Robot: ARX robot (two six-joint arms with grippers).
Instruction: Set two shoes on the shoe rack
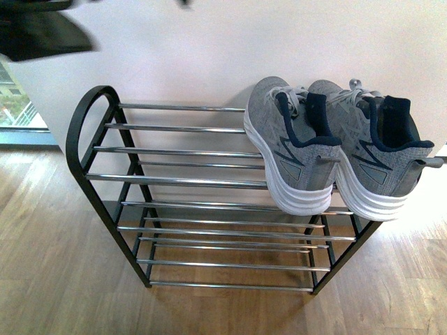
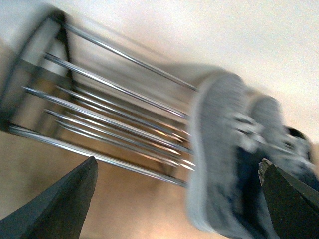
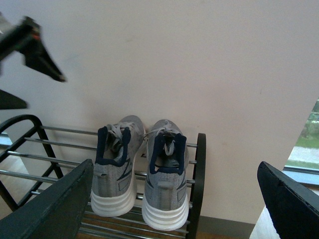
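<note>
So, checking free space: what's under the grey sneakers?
Under the grey sneakers, the shoe rack shows only bare chrome bars on its lower tiers; the stretch right behind their soles is hidden.

Shoe rack top tier open on left; sneakers block right end; wall close behind rack.

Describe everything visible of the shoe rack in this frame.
The shoe rack has three tiers of chrome bars in a black frame with rounded loop ends. It stands upright on the wooden floor by the pale wall. Two grey sneakers rest side by side on its top tier's right end, heels overhanging the front.
</note>
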